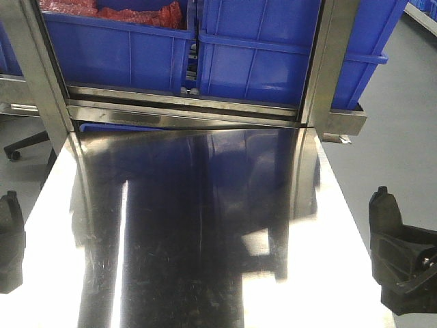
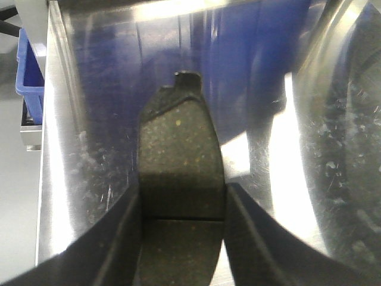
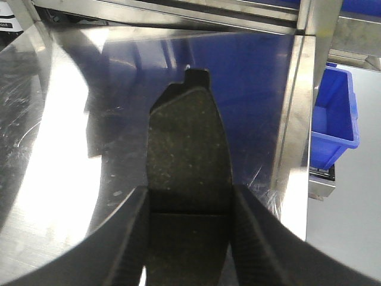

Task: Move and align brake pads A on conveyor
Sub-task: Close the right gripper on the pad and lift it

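Observation:
In the left wrist view the dark grey fingers of my left gripper (image 2: pixel 182 199), with a thin line where they meet, are shut and empty above the steel table. My right gripper (image 3: pixel 190 202) is shut the same way and empty too, its notched end pointing away. The front view shows the left gripper (image 1: pixel 10 239) at the table's left edge and the right gripper (image 1: pixel 403 253) at its right edge. The conveyor is out of view.
A shiny stainless-steel table (image 1: pixel 205 225) lies between the arms. Behind it stand a steel frame (image 1: pixel 184 109) and big blue bins (image 1: pixel 259 55), one holding red parts (image 1: pixel 116 10). A small blue bin (image 3: pixel 336 119) sits beyond the table's right edge.

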